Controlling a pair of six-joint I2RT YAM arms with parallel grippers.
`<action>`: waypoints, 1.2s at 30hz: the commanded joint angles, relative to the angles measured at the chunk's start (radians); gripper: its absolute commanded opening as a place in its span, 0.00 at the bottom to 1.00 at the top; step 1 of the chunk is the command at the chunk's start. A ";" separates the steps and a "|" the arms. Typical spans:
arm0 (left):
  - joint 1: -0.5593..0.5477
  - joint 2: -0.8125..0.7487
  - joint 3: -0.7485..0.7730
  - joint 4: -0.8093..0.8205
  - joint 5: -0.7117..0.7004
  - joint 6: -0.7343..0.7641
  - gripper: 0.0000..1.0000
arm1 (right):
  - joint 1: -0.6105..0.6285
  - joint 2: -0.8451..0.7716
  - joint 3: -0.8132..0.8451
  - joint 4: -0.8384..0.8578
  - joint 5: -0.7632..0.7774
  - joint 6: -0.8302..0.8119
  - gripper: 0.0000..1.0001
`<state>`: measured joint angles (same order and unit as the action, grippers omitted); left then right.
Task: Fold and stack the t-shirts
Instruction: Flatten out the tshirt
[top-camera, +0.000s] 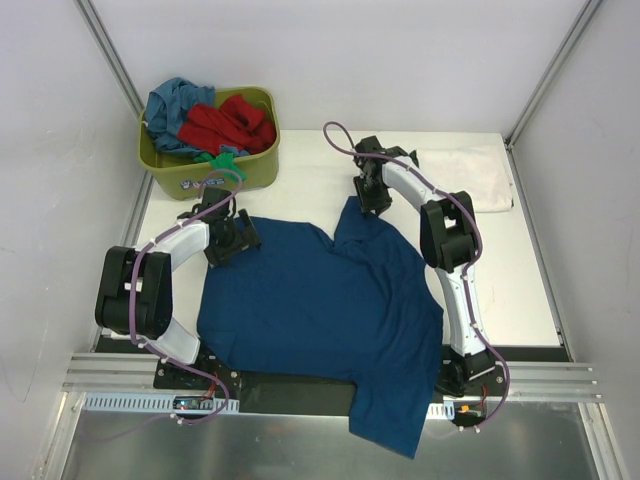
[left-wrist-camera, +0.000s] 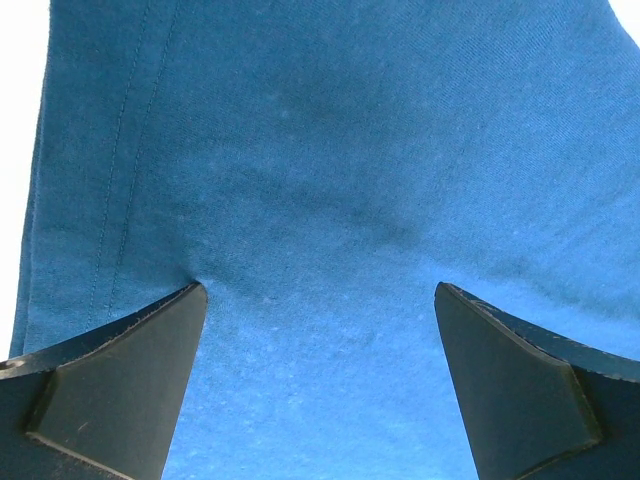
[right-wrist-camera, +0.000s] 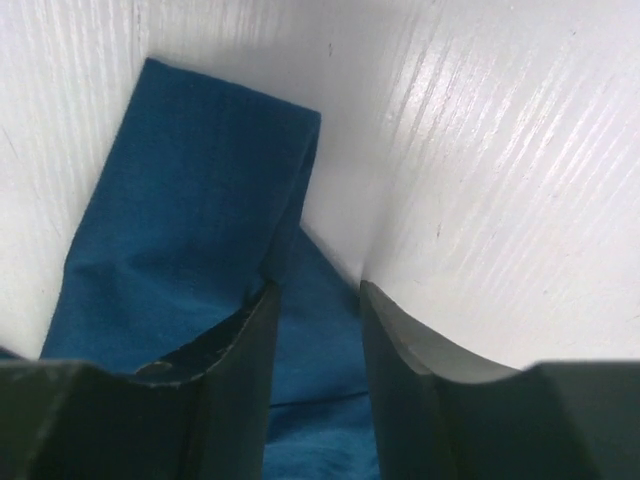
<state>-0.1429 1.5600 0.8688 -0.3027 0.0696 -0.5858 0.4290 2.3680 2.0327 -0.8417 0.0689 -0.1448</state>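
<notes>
Blue tee (top-camera: 320, 300) spread on table (top-camera: 510, 290) mid-frame, long axis running left to right, one sleeve hanging off the near edge right of bottom centre. Top edge running left to right between both arms. Left gripper (top-camera: 232, 238) down at the tee's upper-left corner, jaws spread full wide with tips on flat cloth either side of a small pucker, seam line just left in the wrist view, nothing held. Right gripper (top-camera: 372, 200) at top centre on the folded-up sleeve flap, jaws half closed with the flap's edge between them; cannot tell whether pinched or only straddled. Flap pointing away from the right jaws toward upper left of that wrist view, bare table to the right. Each arm nearest its own top corner, body of the tee below both in frame. Likely next: grab both top points and fold downward. White tee (top-camera: 480, 178) folded at upper right; tub (top-camera: 255, 170) of other tees upper left.
</notes>
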 joint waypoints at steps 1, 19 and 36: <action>0.002 0.029 0.015 0.010 -0.027 0.006 0.99 | 0.010 0.000 -0.031 -0.040 0.016 0.001 0.25; 0.003 0.061 -0.014 0.007 -0.065 0.004 0.99 | 0.008 -0.191 -0.077 -0.114 0.580 0.051 0.05; 0.003 -0.009 -0.027 -0.012 -0.048 0.000 0.99 | -0.045 -0.210 -0.055 -0.125 0.471 0.119 0.70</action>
<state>-0.1429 1.5665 0.8715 -0.2939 0.0414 -0.5861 0.3744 2.2490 1.9652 -1.0363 0.6762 -0.0055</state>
